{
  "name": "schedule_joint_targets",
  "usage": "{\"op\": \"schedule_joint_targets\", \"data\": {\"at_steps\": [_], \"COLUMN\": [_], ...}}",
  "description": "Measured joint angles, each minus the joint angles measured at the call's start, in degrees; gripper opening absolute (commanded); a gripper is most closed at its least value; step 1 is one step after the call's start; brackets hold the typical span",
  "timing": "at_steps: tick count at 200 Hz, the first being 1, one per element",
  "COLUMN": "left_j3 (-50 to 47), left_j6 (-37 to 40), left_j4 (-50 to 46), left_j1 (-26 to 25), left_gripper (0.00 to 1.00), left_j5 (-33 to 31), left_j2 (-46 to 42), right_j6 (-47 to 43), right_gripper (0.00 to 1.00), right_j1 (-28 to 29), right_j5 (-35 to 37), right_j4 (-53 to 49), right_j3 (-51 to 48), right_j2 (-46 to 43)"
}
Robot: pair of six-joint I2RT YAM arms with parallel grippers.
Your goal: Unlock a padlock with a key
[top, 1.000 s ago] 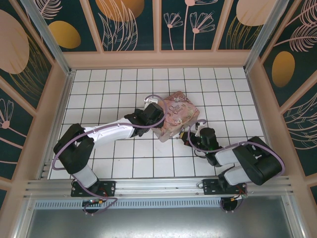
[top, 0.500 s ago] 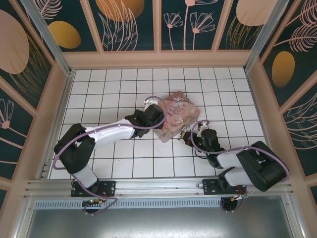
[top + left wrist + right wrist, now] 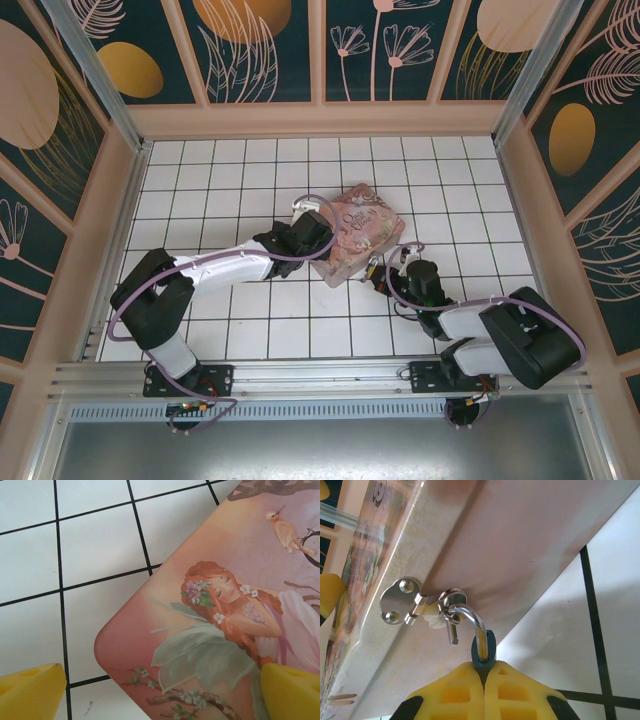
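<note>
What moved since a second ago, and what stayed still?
The right arm drew back a little toward its base, with its elbow swinging outward. The right pincer is shut on the tiny blue padlock with a silvery shackle. The pink picture-printed tin box seems to have tilted slightly. The left arm and the open left pincer at the tin's corner stayed put.

The padlock (image 3: 484,649) hangs on the box's (image 3: 520,540) hasp (image 3: 402,602), between the right fingers (image 3: 455,692).
</note>
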Motion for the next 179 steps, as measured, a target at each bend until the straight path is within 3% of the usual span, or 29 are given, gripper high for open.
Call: {"op": "schedule_joint_targets", "data": {"at_steps": [84, 179], "left_j3": [0.0, -0.1], "left_j6": [0.0, 0.0], "left_j4": [2.3, 5.1], "left_j1": [-0.1, -0.4], "left_gripper": [0.99, 0.98], "left_j5": [0.0, 1.0], "left_j2": [1.1, 2.2], "right_j6": [2.0, 2.4], "right_gripper": [0.0, 0.0], "right_j1": [-0.3, -4.6], "right_j5": [2.2, 0.0], "right_j4": [0.0, 0.5], "right_j3": [0.0, 0.3], "right_j2": [0.0, 1.0]}}
